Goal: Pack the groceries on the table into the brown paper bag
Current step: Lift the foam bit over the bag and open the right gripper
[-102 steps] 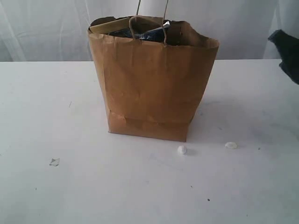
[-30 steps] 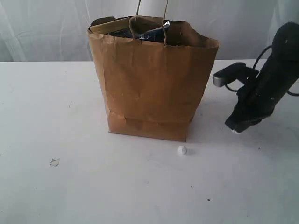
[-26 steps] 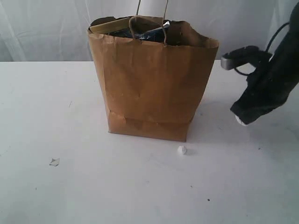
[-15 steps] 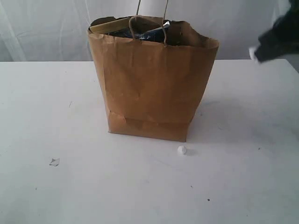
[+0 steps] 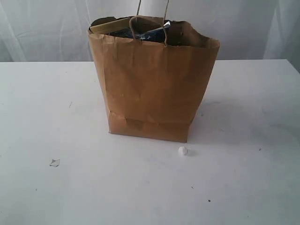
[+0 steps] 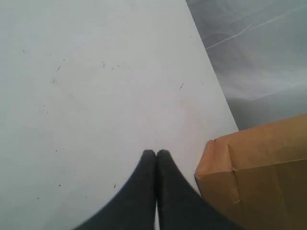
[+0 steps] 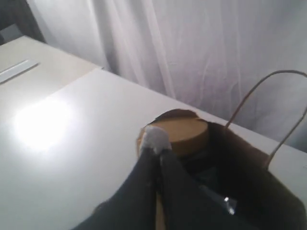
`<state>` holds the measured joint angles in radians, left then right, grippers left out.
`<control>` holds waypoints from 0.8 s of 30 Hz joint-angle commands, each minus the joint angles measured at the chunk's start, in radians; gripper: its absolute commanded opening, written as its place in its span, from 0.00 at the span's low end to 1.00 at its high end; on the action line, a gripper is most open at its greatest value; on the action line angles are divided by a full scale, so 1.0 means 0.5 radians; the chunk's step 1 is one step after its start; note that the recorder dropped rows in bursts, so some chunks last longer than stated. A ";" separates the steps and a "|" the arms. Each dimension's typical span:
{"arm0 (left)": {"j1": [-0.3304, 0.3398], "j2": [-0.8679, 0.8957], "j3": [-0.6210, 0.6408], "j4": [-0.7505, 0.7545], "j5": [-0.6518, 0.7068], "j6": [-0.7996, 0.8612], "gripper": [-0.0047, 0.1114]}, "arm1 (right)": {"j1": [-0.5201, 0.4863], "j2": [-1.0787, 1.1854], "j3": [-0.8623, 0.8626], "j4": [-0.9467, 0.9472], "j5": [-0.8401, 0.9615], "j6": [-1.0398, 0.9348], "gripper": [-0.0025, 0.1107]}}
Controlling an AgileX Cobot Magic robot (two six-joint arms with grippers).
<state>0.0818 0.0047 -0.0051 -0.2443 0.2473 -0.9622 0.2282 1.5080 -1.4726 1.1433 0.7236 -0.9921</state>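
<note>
Right jaws newly above bag (image 5: 152, 89) rim

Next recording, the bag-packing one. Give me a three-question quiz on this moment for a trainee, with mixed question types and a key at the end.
1. True or false: the brown paper bag stands upright on the table.
2. Multiple choice: what is at the tips of the right gripper above the bag's open top? A) a small white lump B) a blue carton C) nothing
3. Fill in: in the left wrist view, the left gripper is ____ (open or shut).

Key: 1 true; 2 A; 3 shut.
</note>
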 commanded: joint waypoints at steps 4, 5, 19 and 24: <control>-0.013 -0.009 0.010 -0.021 -0.001 0.002 0.04 | 0.100 0.264 -0.009 0.197 -0.411 -0.256 0.02; -0.013 -0.009 0.010 -0.021 -0.001 0.002 0.04 | 0.100 0.285 -0.009 0.197 -0.416 -0.314 0.02; -0.013 -0.009 0.010 -0.021 -0.001 0.002 0.04 | 0.100 0.295 -0.009 0.097 -0.574 -0.432 0.34; -0.013 -0.009 0.010 -0.021 -0.001 0.002 0.04 | 0.097 0.044 -0.009 -1.495 -0.447 0.168 0.23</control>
<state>0.0818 0.0047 -0.0051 -0.2443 0.2473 -0.9622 0.2791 1.5756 -1.4726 0.7755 0.4845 -1.0753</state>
